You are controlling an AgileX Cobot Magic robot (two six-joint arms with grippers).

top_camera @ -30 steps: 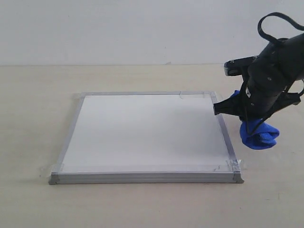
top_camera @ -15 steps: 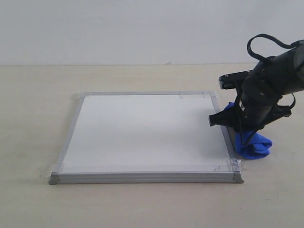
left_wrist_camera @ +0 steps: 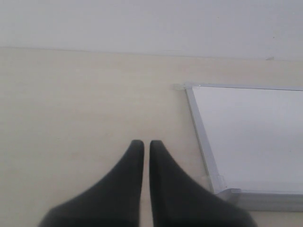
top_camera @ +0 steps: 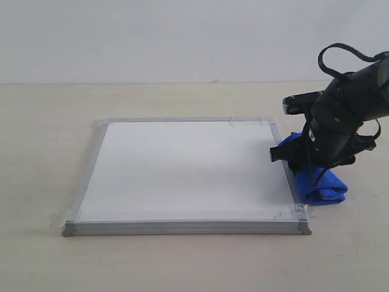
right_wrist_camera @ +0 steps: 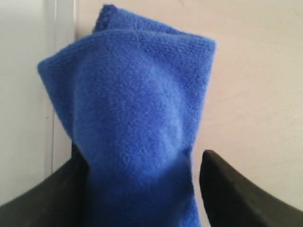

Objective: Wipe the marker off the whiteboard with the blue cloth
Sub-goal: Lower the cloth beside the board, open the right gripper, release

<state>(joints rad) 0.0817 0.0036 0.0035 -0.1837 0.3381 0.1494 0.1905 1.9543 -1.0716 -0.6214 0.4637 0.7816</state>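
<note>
In the exterior view my right gripper [top_camera: 306, 169] hangs low over the frame edge of the whiteboard [top_camera: 182, 170]. The blue cloth [top_camera: 325, 187] is bunched directly beneath it and spills to its outer side onto the table [top_camera: 182, 261], touching or just beside the frame. I can find no marker line or dot anywhere on the board. Its face reads plain white, so I judge the wiping done and only the laying-down of the cloth and clearing the arm left. A faint trace could escape me at this quality. In the left wrist view my left gripper [left_wrist_camera: 146, 152] has its fingers drawn together with only a hairline slit between them and nothing in it. A near corner of the board sits ahead of the tips and off to one side, well apart from them. In the right wrist view the cloth fills the space between the fingers. It presses against one finger [right_wrist_camera: 66, 191], while a sliver of table shows between it and the other finger [right_wrist_camera: 227, 194]. So I read those jaws as parted, with the cloth lying loose between them.
</note>
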